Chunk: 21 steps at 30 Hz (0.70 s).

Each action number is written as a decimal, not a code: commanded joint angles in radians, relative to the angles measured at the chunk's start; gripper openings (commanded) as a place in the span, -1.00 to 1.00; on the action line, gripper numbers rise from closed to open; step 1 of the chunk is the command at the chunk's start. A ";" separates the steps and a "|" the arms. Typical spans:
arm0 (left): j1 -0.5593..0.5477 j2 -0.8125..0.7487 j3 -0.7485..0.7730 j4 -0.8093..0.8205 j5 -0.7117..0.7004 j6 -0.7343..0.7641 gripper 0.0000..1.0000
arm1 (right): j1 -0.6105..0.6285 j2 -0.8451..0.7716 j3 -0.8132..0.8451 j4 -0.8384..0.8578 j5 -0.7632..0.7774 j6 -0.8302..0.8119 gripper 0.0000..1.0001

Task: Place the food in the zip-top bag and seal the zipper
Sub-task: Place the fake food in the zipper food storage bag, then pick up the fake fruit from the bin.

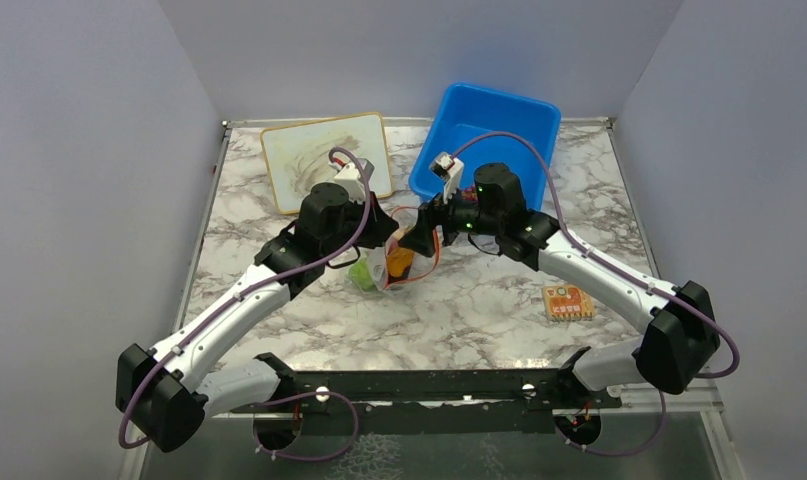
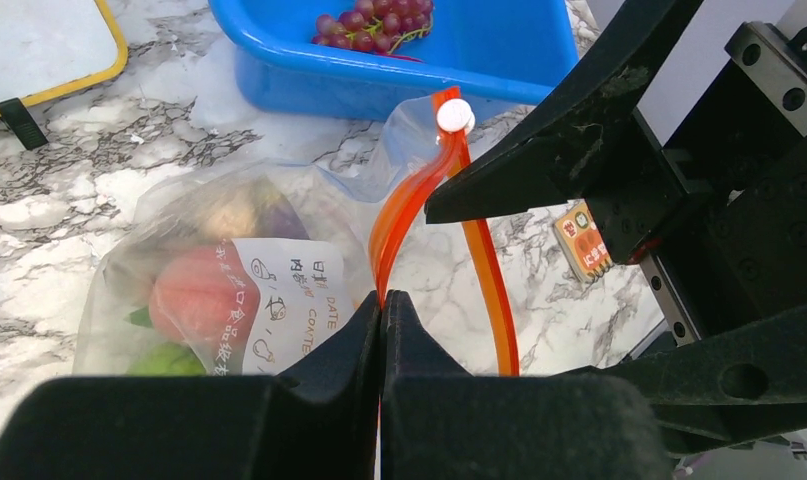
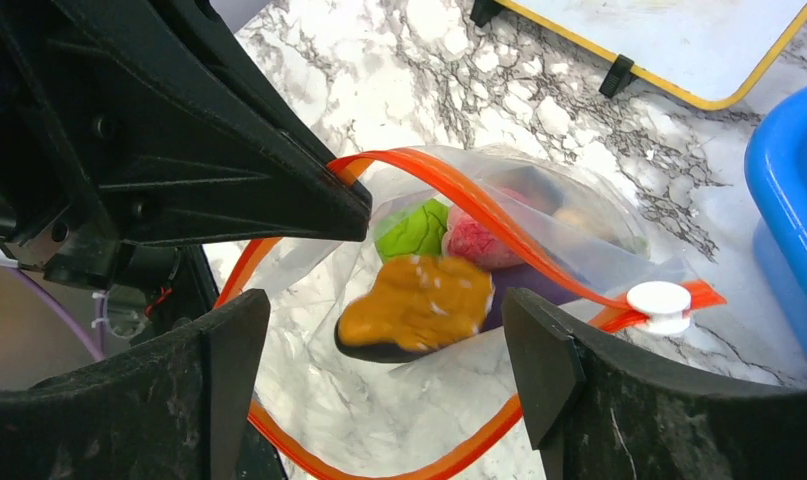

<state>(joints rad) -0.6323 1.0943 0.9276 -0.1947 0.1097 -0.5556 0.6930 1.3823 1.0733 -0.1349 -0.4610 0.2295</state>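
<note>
On marble, the zipper (mouth open) runs toward the blue bin.

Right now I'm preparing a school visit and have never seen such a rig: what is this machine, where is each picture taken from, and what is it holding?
These are two robot arms bolted to a marble-patterned table. One picture looks down from above; the other two come from a camera on each wrist. The left end effector is shut on the orange-red zipper of the clear zip-top bag. The right end effector is open, holding nothing, at the bag's open mouth. In the bag lie an orange piece, a lime and a peach. A grape bunch sits in the blue bin; an orange card lies on the table.
</note>
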 commanded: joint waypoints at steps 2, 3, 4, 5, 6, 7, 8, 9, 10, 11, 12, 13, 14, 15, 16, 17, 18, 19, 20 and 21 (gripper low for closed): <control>-0.004 -0.032 0.027 0.002 0.009 0.007 -1.00 | 0.006 -0.052 -0.025 0.064 -0.012 0.013 0.79; -0.003 -0.034 0.027 -0.002 0.006 0.011 -1.00 | 0.006 -0.066 -0.031 0.071 -0.014 0.023 0.81; -0.003 -0.038 0.025 -0.004 0.004 0.013 -1.00 | 0.006 -0.074 -0.029 0.070 -0.014 0.031 0.83; -0.003 -0.043 0.024 -0.007 0.001 0.013 -1.00 | 0.006 -0.078 -0.024 0.064 -0.015 0.039 0.86; -0.003 -0.048 0.021 -0.008 -0.004 0.014 -1.00 | 0.006 -0.082 -0.017 0.058 -0.018 0.041 0.96; -0.004 -0.053 0.018 -0.009 -0.008 0.017 -1.00 | 0.007 -0.085 -0.010 0.051 -0.024 0.042 1.00; -0.003 -0.057 0.015 -0.011 -0.012 0.023 -1.00 | 0.005 -0.088 -0.003 0.044 -0.026 0.042 0.99; -0.004 -0.060 0.011 -0.014 -0.017 0.033 -1.00 | 0.006 -0.093 0.006 0.035 -0.020 0.045 0.99; -0.004 -0.063 0.010 -0.024 -0.024 0.045 -1.00 | 0.006 -0.098 0.015 0.024 -0.006 0.047 0.99; -0.004 -0.065 0.010 -0.034 -0.035 0.059 -1.00 | 0.006 -0.104 0.026 0.013 0.013 0.047 0.99; -0.003 -0.071 0.009 -0.046 -0.046 0.071 -1.00 | 0.006 -0.111 0.039 -0.002 0.038 0.040 0.99; -0.003 -0.077 0.008 -0.057 -0.056 0.079 -1.00 | 0.007 -0.116 0.051 -0.013 0.072 0.027 0.99; -0.003 -0.083 0.006 -0.067 -0.062 0.090 -1.00 | 0.006 -0.121 0.059 -0.019 0.107 0.009 0.99; -0.003 -0.091 0.001 -0.071 -0.066 0.101 -1.00 | 0.007 -0.126 0.070 -0.027 0.140 -0.015 0.99; -0.003 -0.101 -0.006 -0.074 -0.068 0.111 -1.00 | 0.006 -0.130 0.076 -0.028 0.182 -0.043 0.99; -0.003 -0.109 -0.013 -0.078 -0.073 0.118 -1.00 | 0.005 -0.131 0.076 -0.020 0.226 -0.073 0.99; -0.003 -0.118 -0.017 -0.084 -0.078 0.123 -1.00 | 0.006 -0.130 0.080 -0.020 0.279 -0.102 0.99; -0.003 -0.126 -0.021 -0.091 -0.080 0.128 -1.00 | 0.005 -0.123 0.085 -0.020 0.330 -0.133 0.99; -0.002 -0.135 -0.026 -0.098 -0.081 0.131 -1.00 | 0.005 -0.112 0.091 -0.019 0.385 -0.171 0.99; -0.003 -0.142 -0.029 -0.104 -0.083 0.135 -1.00 | 0.004 -0.097 0.099 -0.019 0.438 -0.210 0.99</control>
<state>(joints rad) -0.6327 0.9997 0.9161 -0.2710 0.0628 -0.4648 0.6930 1.2747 1.1301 -0.1455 -0.2707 0.1692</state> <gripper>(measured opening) 0.012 0.994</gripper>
